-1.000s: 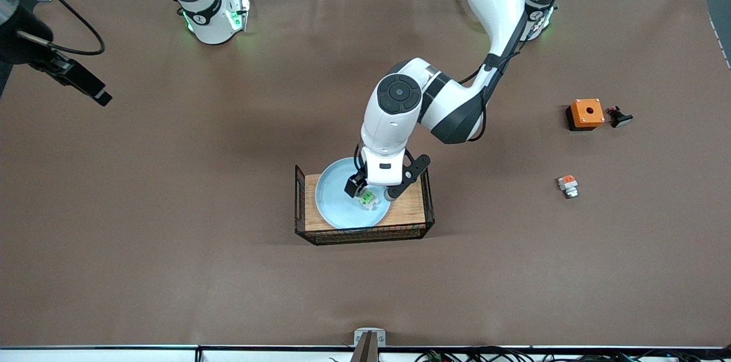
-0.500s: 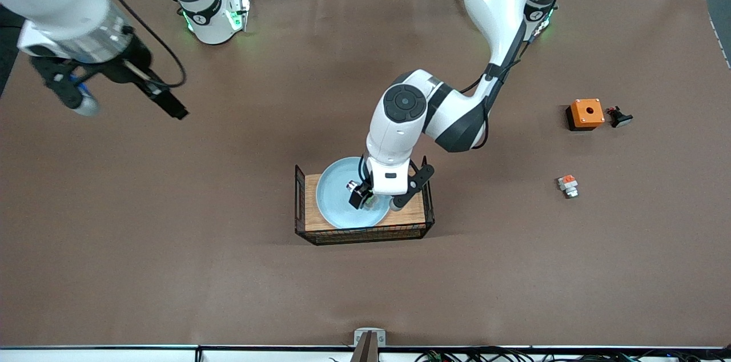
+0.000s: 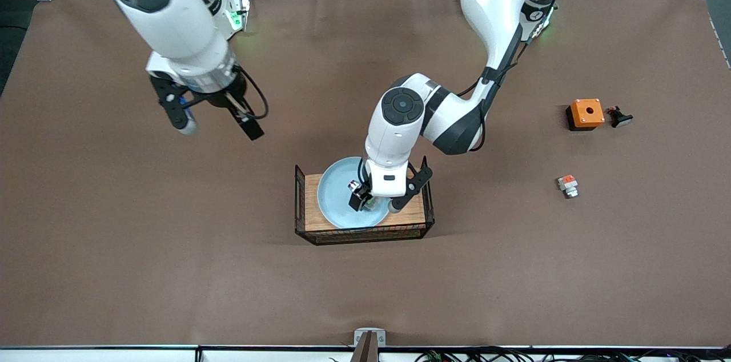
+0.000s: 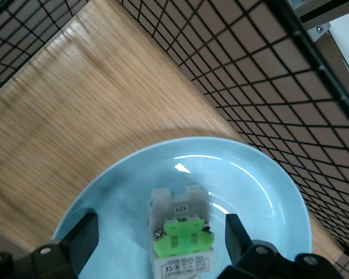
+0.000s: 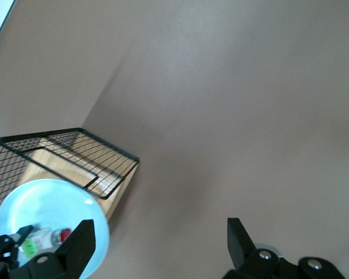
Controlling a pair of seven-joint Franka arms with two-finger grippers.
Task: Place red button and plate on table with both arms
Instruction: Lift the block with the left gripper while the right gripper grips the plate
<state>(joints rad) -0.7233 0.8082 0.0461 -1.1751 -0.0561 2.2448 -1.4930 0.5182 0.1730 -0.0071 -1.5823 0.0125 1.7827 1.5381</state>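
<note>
Since a second ago the right gripper (image 3: 214, 122), wide open and empty, is being swung in over the table (image 3: 114, 208), while the left gripper (image 4: 157, 256) is being closed around the red button (image 4: 179, 235) on the plate (image 4: 256, 192) in the tray (image 3: 414, 214), where an off-centre pinch is risking a slip.

The red button (image 4: 178, 238) lies on the plate (image 3: 334, 202) in the tray (image 3: 411, 214).
</note>
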